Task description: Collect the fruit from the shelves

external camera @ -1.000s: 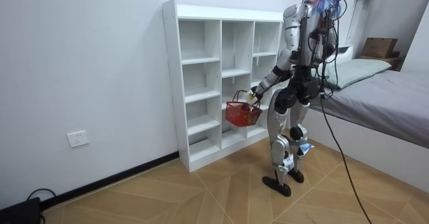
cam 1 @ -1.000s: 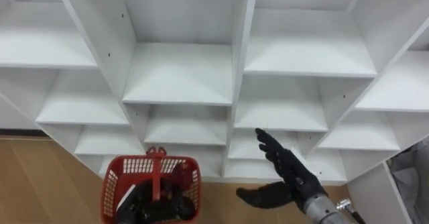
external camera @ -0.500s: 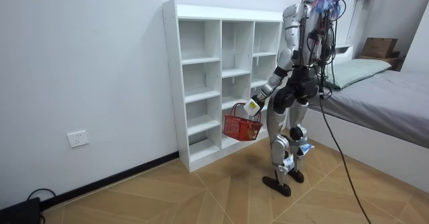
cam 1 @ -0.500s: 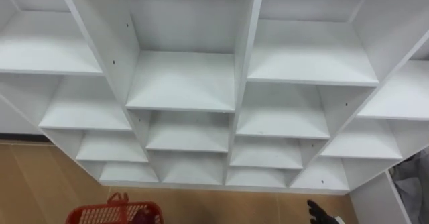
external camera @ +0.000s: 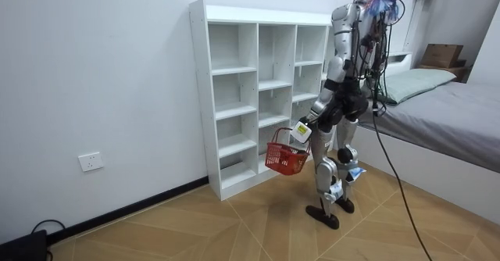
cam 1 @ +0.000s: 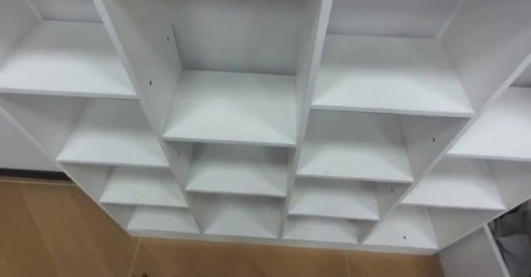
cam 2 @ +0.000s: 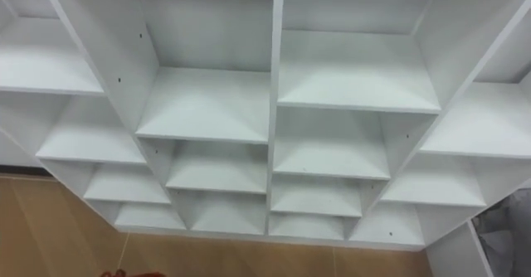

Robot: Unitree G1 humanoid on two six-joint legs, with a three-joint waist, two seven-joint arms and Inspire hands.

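Bedroom corner, pale wall: white open-shelved wooden closet [cam 1: 311,103] stands on a wood-pattern floor [external camera: 234,222], robot facing it. Left hand [external camera: 301,129] hangs low by the hip, fingers clenched round the handle of a red plastic mesh basket [external camera: 287,159] dangling just below it, closet just beyond. Compartments in the eye views lie bare; basket contents too small to tell. Judged: closing step. Next calls for finishing lowering the arms and resting with the basket

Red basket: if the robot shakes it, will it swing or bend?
It would probably swing, since the red basket hangs by its handle under the left hand. Its latticed, plastic-looking walls likely stay stiff and light. It looks open on top, so tipping it could spill whatever is inside.
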